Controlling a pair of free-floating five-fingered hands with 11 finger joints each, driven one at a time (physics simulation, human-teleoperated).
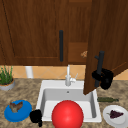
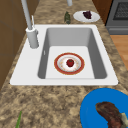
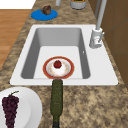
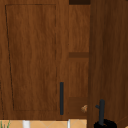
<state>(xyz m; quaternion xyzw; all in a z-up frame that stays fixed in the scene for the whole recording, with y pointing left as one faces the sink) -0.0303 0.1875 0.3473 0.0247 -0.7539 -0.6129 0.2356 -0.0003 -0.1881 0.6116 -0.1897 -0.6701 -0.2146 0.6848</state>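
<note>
1. The right hand [image 1: 103, 77] has its fingers clenched round the dark bar handle [image 1: 99, 66] of the open cabinet door [image 1: 107, 37], which swings out above the right end of the sink [image 1: 45, 86]. The upper view shows the same hand [image 4: 105, 124] at the foot of that handle [image 4: 101, 111].
2. The left hand [image 1: 36, 116] hangs low at the sink's front left corner, fingers curled inward and grasping nothing.
3. Inside the sink basin lies a red-rimmed plate [image 2: 69, 63] holding a small red fruit [image 2: 70, 62]. In the front view a large red ball [image 1: 67, 114] sits in front of the basin.
4. Left of the sink, on the surface [image 2: 50, 105], a blue plate [image 1: 18, 110] carries a brown piece of food [image 1: 15, 106].
5. Right of the sink a white plate [image 3: 27, 105] holds a bunch of dark grapes [image 3: 10, 107]. A dark green bottle [image 3: 56, 100] lies on its side behind that plate, right of the sink.
6. Behind the blue plate, left of the sink, stands a pot [image 1: 6, 85] with green grass-like leaves.
7. The faucet [image 1: 68, 76] rises at the sink's back edge. The left cabinet door [image 1: 32, 30] above it is closed.
8. Within the opened cabinet, a small tan item [image 1: 84, 54] shows on the shelf; what it is cannot be told.
</note>
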